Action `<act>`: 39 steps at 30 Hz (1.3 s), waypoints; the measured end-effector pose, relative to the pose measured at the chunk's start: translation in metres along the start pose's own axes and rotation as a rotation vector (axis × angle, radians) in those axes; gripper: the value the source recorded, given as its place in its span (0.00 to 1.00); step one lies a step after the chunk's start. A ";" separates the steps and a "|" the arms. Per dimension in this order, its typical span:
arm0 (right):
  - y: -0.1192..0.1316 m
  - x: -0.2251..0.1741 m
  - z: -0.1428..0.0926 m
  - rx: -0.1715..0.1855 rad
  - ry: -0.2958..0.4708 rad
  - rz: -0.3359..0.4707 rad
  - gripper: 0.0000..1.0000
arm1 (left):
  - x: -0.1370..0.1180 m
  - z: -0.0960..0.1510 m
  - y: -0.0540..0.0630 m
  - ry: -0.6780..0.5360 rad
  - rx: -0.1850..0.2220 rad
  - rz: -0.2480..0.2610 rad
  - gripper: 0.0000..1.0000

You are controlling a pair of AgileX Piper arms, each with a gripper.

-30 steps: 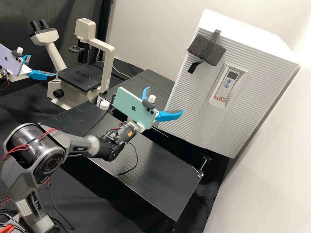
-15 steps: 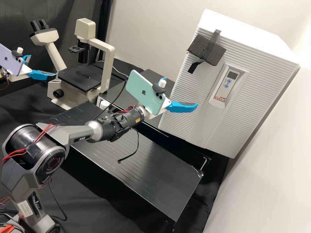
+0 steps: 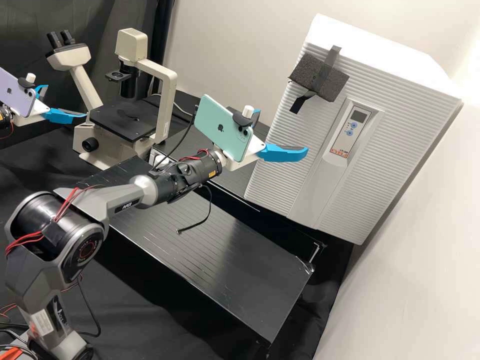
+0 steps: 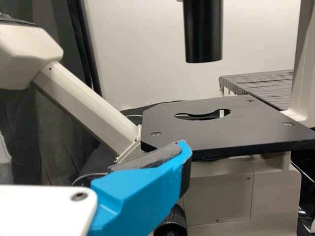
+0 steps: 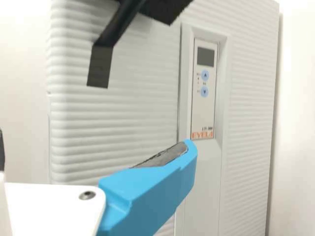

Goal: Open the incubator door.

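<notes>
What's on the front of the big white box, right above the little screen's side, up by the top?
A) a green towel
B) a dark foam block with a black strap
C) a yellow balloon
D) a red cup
B: a dark foam block sits high on the front of the white box, with a black strap running across it.

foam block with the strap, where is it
In the high view, the foam block is on the upper left of the incubator's ribbed front, up and to the left of the control panel.
</notes>
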 end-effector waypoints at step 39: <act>-0.002 0.005 0.013 -0.012 -0.047 -0.036 0.00 | 0.000 0.000 0.000 0.000 0.000 0.000 1.00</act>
